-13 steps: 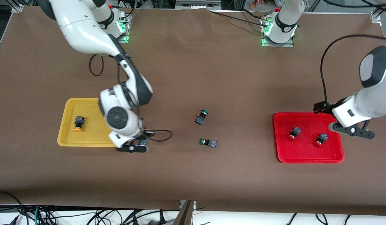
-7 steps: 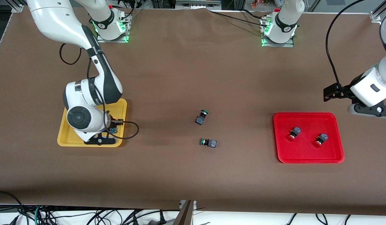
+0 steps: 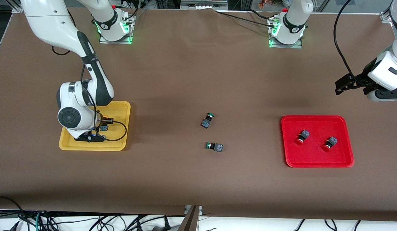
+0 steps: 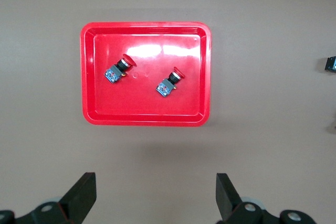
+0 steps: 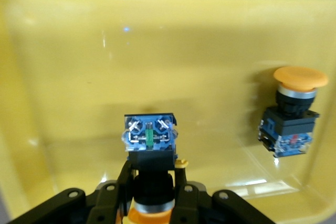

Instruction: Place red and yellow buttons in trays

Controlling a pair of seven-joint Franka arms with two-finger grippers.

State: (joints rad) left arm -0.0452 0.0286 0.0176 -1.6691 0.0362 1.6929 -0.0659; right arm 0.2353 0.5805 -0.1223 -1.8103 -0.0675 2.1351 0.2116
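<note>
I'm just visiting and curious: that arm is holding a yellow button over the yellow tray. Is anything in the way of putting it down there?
Nothing visible. The right pincer holds a yellow button over bare floor of the yellow tray. The other yellow button already lies in the tray, apart from it.

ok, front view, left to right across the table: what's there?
yellow tray with the right gripper over it → two green buttons → red tray → first red button → second red button → left gripper.
</note>
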